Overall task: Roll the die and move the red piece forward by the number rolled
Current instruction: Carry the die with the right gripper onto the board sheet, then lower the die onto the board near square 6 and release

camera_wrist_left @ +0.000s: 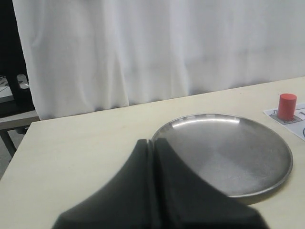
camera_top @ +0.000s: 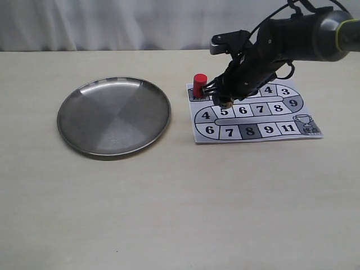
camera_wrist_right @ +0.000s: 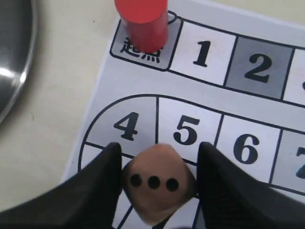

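The beige die (camera_wrist_right: 159, 183), with three black pips in a row facing the camera, sits between the fingers of my right gripper (camera_wrist_right: 159, 162), which is shut on it above squares 4 and 5 of the paper game board (camera_wrist_right: 209, 100). In the exterior view the right gripper (camera_top: 224, 101) hovers over the board's (camera_top: 281, 130) left part. The red piece (camera_top: 199, 84) (camera_wrist_right: 141, 19) stands upright on the start square at the board's far left corner, just beside the gripper. My left gripper (camera_wrist_left: 153, 142) is shut and holds nothing; it does not show in the exterior view.
A round steel plate (camera_top: 114, 115) (camera_wrist_left: 228, 152) lies on the pale wooden table (camera_top: 169, 214) left of the board, with nothing in it. Its rim (camera_wrist_right: 14, 47) shows in the right wrist view. A white curtain hangs behind the table.
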